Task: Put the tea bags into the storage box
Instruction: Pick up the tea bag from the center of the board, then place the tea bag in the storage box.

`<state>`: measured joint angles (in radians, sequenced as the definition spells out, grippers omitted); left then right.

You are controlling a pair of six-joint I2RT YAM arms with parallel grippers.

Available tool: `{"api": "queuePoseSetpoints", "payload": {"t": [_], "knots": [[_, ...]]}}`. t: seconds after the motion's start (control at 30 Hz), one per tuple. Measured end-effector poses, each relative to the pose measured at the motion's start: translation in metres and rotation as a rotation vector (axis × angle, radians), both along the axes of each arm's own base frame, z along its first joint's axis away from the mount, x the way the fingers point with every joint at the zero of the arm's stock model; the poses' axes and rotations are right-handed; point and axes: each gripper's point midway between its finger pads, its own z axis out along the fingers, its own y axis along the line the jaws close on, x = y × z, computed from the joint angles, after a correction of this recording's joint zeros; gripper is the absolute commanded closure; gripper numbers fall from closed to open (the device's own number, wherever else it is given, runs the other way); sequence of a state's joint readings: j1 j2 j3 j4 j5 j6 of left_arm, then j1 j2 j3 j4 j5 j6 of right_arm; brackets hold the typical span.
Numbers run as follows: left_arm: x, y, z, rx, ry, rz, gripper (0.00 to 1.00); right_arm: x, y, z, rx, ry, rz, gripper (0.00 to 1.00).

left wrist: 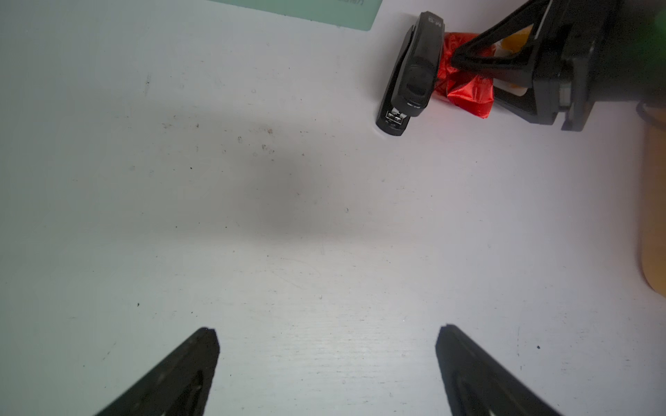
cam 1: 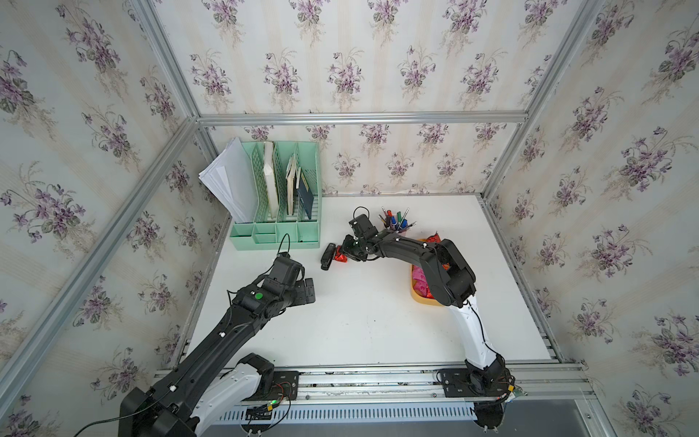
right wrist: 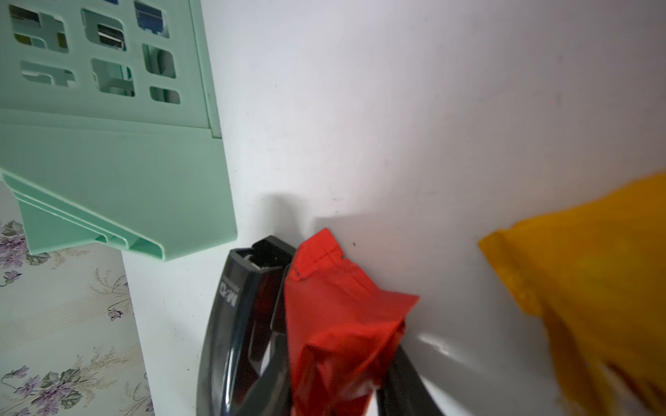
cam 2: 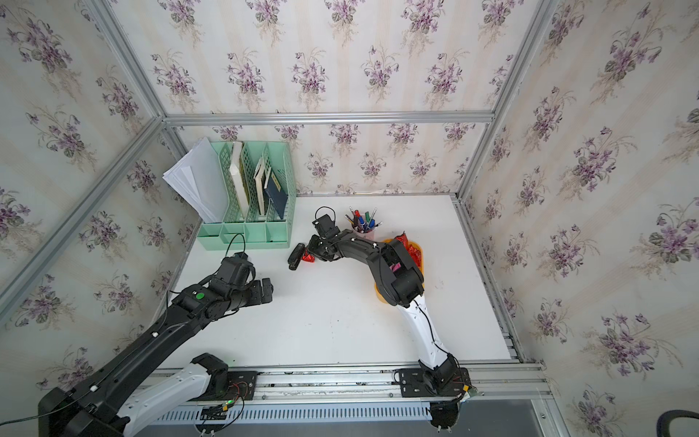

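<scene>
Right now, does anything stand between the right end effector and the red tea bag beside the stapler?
Nothing visible does. The right end effector has the red tea bag between its fingers. The black stapler lies against the bag, on the side away from the arm, outside the grip.

Right arm (cam 1: 408, 248) stretches forward, fingers (left wrist: 483, 39) pinched together; left arm (cam 1: 234, 329) hovers, fingers (left wrist: 173, 378) spread.
</scene>
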<state>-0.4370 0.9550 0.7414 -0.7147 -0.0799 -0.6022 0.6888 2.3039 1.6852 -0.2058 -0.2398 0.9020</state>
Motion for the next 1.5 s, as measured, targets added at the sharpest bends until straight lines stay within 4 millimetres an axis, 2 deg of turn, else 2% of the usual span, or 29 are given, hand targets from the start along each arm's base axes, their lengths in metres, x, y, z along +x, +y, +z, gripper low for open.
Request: {"api": "queuePoseSetpoints", "payload": {"t": [0.2, 0.4, 0.5, 0.63, 0.8, 0.97, 1.13, 1.27, 1.5], "knots": [[0.002, -0.002, 0.003, -0.009, -0.001, 0.0, 0.01, -0.009, -0.007, 0.011, -0.01, 0.0, 0.01, 0.77], [0.006, -0.008, 0.002, -0.024, 0.007, -0.01, 0.01, -0.027, -0.018, 0.05, -0.001, -0.052, 0.056, 0.78], [0.009, -0.011, -0.001, -0.029, 0.019, -0.016, 0.01, -0.049, -0.03, 0.064, -0.012, -0.064, 0.094, 0.78], [0.021, -0.022, -0.005, -0.049, 0.036, -0.03, 0.01, -0.081, -0.056, 0.078, -0.056, -0.073, 0.149, 0.78], [0.044, -0.046, -0.006, -0.09, 0.054, -0.066, 0.01, -0.113, -0.107, 0.093, -0.158, -0.107, 0.171, 0.79], [0.067, -0.079, -0.003, -0.113, 0.063, -0.132, 0.01, -0.124, -0.18, 0.096, -0.268, -0.115, 0.072, 0.78], [0.084, -0.107, 0.0, -0.123, 0.059, -0.193, 0.01, -0.124, -0.238, 0.095, -0.335, -0.112, -0.036, 0.78], [0.088, -0.117, 0.002, -0.131, 0.058, -0.211, 0.01, -0.127, -0.249, 0.088, -0.384, -0.1, -0.023, 0.78], [0.083, -0.115, 0.008, -0.133, 0.049, -0.215, 0.01, -0.123, -0.262, 0.07, -0.478, -0.081, -0.023, 0.79]]}}
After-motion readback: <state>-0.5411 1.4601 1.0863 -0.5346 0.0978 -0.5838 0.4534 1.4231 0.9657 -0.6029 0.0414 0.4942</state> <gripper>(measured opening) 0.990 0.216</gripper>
